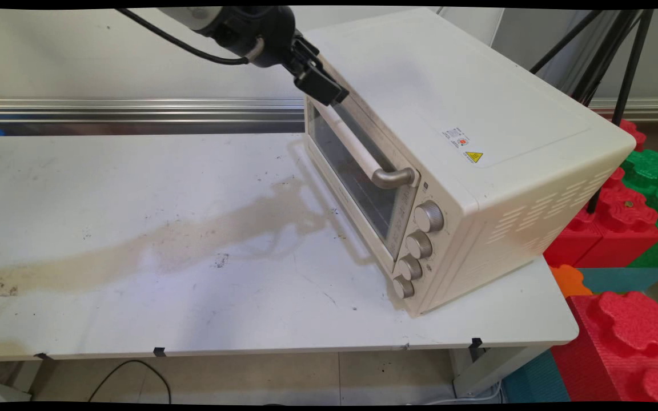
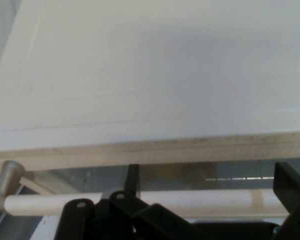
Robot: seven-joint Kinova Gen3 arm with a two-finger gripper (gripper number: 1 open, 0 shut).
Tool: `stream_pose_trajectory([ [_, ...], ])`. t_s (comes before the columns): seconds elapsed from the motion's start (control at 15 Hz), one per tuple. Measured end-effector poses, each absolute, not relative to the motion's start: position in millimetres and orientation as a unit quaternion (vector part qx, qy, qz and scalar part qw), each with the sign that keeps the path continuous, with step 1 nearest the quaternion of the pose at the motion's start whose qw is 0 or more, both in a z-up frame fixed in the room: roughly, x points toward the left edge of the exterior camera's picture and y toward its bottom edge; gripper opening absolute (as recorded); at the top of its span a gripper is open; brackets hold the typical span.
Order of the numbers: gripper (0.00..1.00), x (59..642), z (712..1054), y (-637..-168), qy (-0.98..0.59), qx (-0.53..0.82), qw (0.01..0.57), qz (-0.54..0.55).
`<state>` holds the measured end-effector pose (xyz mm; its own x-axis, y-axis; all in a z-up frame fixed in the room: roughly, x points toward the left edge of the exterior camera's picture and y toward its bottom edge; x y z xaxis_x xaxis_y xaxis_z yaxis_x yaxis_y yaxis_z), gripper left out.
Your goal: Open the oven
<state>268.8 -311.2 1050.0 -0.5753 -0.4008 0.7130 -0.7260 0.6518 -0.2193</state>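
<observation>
White table (image 1: 135,188): stained bare surface at left, a cable trailing below its near edge. Gripper (image 1: 322,87): at the far end of the oven's door handle (image 1: 357,153); in the hand view the fingers (image 2: 132,176) stand either side of the pale bar, jaws spread, not visibly pressing it. Toaster oven (image 1: 477,114): on the table's right part, door apparently shut, four knobs (image 1: 429,216) on its front. Foam blocks (image 1: 626,319): red and green, right of the table. Hidden: fingertips in the main view; oven interior unreadable.
</observation>
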Motion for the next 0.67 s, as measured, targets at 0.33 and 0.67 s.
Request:
stream_pose_trajectory([
  [0.33,0.0,261.0,1046.3,-318.3,-0.851,0.333,0.319,0.252],
  [0.67,0.0,259.2,1044.4,-319.3,-0.852,0.334,0.314,0.251],
])
